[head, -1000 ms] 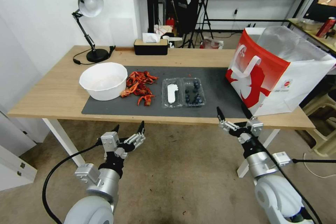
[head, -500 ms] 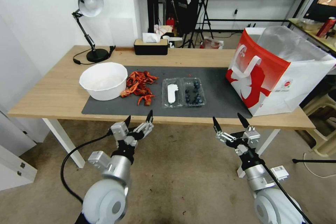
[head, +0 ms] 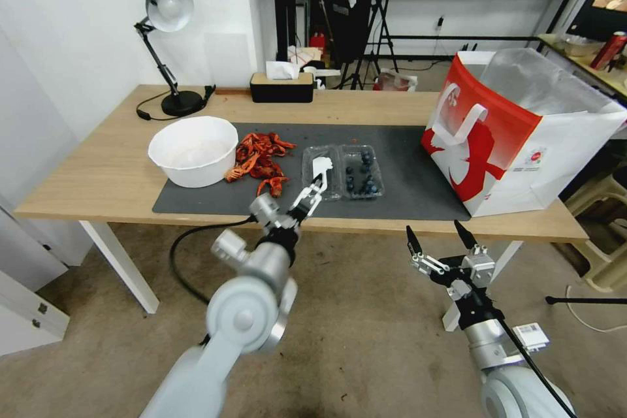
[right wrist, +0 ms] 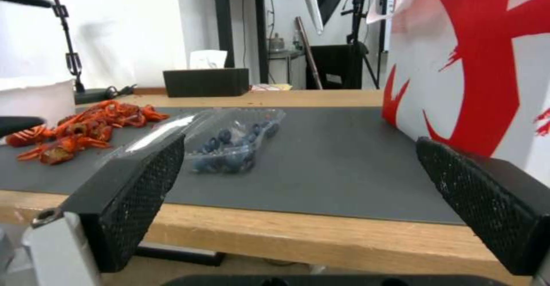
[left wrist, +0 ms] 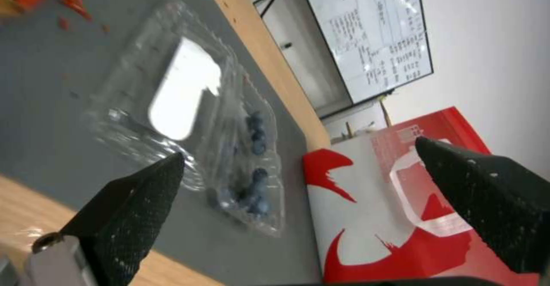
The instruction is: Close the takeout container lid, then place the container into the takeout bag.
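Nothing is done yet: the container (head: 361, 173) lies open on the table (head: 98, 176), its lid (head: 321, 173) flat at its 9 o'clock. The takeout bag (head: 516, 137) stands at 3 o'clock, well apart. The left pincer (head: 312, 191), fingers apart, hovers near the lid; the right pincer (head: 439, 240) waits spread below the table edge

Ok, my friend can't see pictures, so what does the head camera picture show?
The robot's left gripper, open, reaches over the table edge toward the lid of an open clear plastic clamshell container of blueberries on a dark mat. The right gripper waits open below the table edge, near the big red-and-white takeout bag.
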Tool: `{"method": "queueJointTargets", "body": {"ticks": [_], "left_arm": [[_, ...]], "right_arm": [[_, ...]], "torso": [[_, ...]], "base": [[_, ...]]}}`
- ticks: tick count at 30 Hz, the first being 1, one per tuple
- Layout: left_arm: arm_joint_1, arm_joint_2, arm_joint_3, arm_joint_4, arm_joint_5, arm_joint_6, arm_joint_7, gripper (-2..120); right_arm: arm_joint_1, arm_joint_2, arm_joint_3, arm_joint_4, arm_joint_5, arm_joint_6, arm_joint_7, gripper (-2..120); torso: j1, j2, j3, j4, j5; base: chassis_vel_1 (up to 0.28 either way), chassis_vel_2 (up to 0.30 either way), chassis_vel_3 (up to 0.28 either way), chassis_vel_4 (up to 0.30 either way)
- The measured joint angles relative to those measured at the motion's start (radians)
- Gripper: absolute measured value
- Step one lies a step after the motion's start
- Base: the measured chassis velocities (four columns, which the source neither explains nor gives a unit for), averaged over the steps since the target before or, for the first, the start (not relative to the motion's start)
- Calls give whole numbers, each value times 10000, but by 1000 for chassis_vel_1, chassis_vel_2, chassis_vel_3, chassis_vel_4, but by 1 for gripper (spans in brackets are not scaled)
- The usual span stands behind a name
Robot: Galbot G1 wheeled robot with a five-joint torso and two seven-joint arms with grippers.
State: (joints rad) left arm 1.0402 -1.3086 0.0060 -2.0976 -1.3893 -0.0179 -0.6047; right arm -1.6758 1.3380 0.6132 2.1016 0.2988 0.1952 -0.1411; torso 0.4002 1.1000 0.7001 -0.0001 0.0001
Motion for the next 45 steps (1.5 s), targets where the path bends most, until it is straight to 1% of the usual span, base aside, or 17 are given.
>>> {"method": "queueJointTargets", "body": {"ticks": [1, 4, 5, 8, 9, 12, 23, 33, 37, 45], "left_arm": [[0, 0, 0, 0, 0, 0, 0, 100], [-563, -96, 328, 447, -115, -3, -149, 100], [-563, -96, 328, 447, -115, -3, -149, 100], [-946, -180, 622, 839, -122, 21, -192, 100], [-946, -180, 622, 839, -122, 21, -192, 100], [-1173, -286, 855, 1167, -124, 46, -268, 100], [-1357, -561, 1000, 1617, -118, 24, -405, 100], [-1487, -758, 1099, 2057, -71, 28, -750, 100], [-1544, -831, 1099, 2186, -65, 30, -886, 100], [-1602, -915, 1086, 2351, -36, 29, -968, 100]], "right_arm": [[0, 0, 0, 0, 0, 0, 0, 100], [-68, 20, 87, 22, -7, 9, 1, 100], [-68, 20, 87, 22, -7, 9, 1, 100], [-147, 42, 127, 23, -28, 43, 0, 100], [-147, 42, 127, 23, -28, 43, 0, 100], [-144, 65, 128, 22, -41, 48, 0, 100], [-35, 61, 128, -57, -41, 42, 25, 100], [56, 79, 126, -143, -45, 16, 65, 100], [74, 77, 124, -149, -45, 10, 76, 100], [135, 61, 84, -192, -45, 2, 84, 100]], "torso": [[0, 0, 0, 0, 0], [0, 0, 0, 1, 0], [0, 0, 0, 1, 0], [-1, 0, 0, 0, 0], [-1, 0, 0, 0, 0], [-1, 0, 0, 1, -1], [-1, 0, 0, 1, -1], [-1, 0, -1, 1, -1], [-1, 0, -1, 0, -1], [-2, 0, -1, 1, -1]], "base": [[0, 0, 0, 0], [0, 0, 0, 0], [0, 0, 0, 0], [0, 0, 0, 0], [0, 0, 0, 0], [0, 0, 0, 0], [0, 0, 0, 0], [0, 0, 0, 0], [0, 0, 0, 0], [0, 0, 0, 0]]}}
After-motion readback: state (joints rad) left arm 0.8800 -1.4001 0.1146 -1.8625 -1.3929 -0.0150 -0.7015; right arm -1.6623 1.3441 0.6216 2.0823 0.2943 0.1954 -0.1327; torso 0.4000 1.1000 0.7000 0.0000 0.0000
